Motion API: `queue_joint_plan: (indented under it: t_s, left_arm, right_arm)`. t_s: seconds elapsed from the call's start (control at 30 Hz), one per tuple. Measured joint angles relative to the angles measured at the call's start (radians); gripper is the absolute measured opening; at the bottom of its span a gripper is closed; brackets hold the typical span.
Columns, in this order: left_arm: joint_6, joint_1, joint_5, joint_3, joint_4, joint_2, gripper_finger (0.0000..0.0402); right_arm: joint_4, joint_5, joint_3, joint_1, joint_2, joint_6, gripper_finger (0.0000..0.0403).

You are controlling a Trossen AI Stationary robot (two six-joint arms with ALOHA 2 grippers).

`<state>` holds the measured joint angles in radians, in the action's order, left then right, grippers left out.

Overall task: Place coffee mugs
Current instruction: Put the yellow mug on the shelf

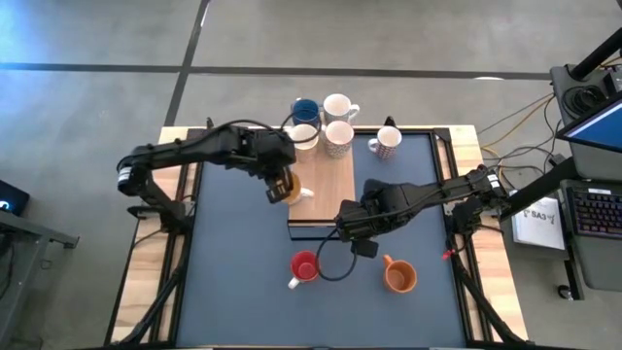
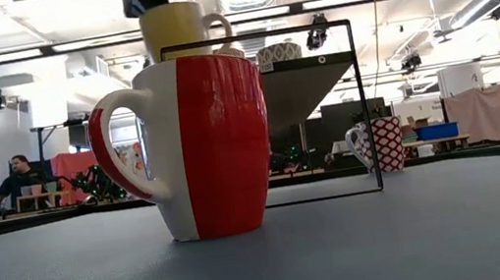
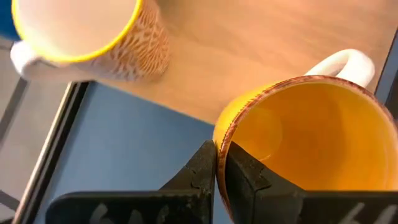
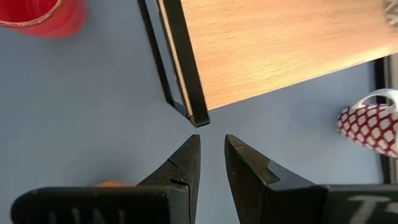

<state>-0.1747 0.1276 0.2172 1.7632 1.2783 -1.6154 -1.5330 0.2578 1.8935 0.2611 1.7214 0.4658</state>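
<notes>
**Yellow mug pinched at the board's left edge**

Nearest the front table edge: red mug (image 1: 304, 266) with its white handle, and brown-orange mug (image 1: 399, 278) to its right, both standing on the blue mat (image 1: 233, 282). Just beyond, right gripper (image 1: 347, 229) hovering high over the mat by the near corner of the wooden board (image 1: 326, 190), fingers a little apart, holding nothing. Farther on, left gripper (image 1: 279, 187) clamped on the rim of the yellow-orange mug (image 1: 289, 191), one finger inside, one outside, at the board's left edge; mug set down on the raised board. At the back: cream mug (image 1: 304, 135), dark-patterned mug (image 1: 339, 138), blue mug (image 1: 305, 110), white mug (image 1: 338, 106). Red-and-white patterned mug (image 1: 388, 142) apart on the mat, right of the board.
</notes>
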Motion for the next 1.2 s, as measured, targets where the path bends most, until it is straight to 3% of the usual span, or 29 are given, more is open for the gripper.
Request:
queue_joint_plan:
  t_s: [0.5,1.2]
  left_arm:
    - [0.044,0.067,-0.047,0.023,-0.072,-0.058,0.0009]
    - [0.084,0.115,-0.044,0.023,-0.109,-0.055,0.0056]
  right_arm:
    - [0.010,0.058,0.000,-0.043,0.000,-0.063,0.0063]
    - [0.290,0.057,0.000,-0.190,0.000,-0.302,0.0063]
